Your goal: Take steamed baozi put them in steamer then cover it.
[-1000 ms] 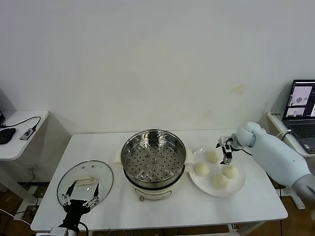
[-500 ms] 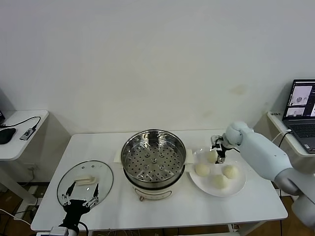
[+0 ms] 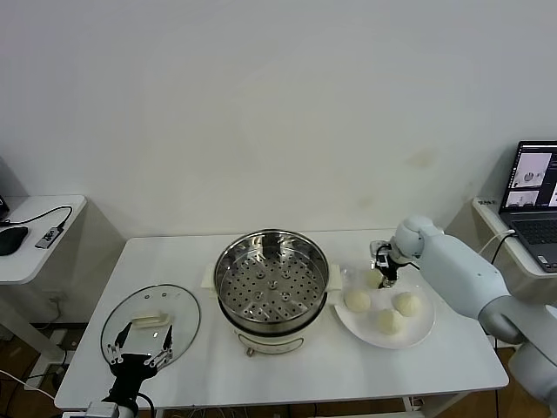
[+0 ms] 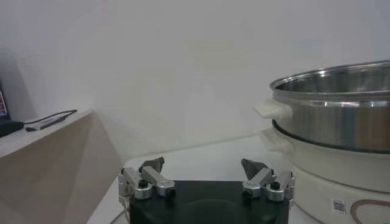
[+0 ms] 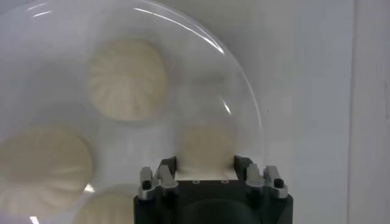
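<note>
A white plate (image 3: pixel 421 333) right of the steamer (image 3: pixel 271 283) holds several steamed baozi. My right gripper (image 3: pixel 381 264) is lowered onto the far baozi (image 3: pixel 374 279) and closing on it. In the right wrist view that baozi (image 5: pixel 206 145) sits between the fingers of my right gripper (image 5: pixel 205 165), still on the plate (image 5: pixel 245 91), with others (image 5: pixel 127 79) (image 5: pixel 42 161) beside it. The steamer, a steel pot with a bare perforated tray, also shows in the left wrist view (image 4: pixel 341 115). My left gripper (image 3: pixel 139 355) (image 4: pixel 203 167) is parked open at the table's front left.
A glass lid (image 3: pixel 150 320) lies flat at the table's front left, just beyond my left gripper. A laptop (image 3: pixel 535 187) stands on a stand at the right. A side table (image 3: pixel 43 252) with a mouse and a cable is at the left.
My right gripper moved a little left to the far baozi, came down over it and began to close on it. The left arm stayed still.
</note>
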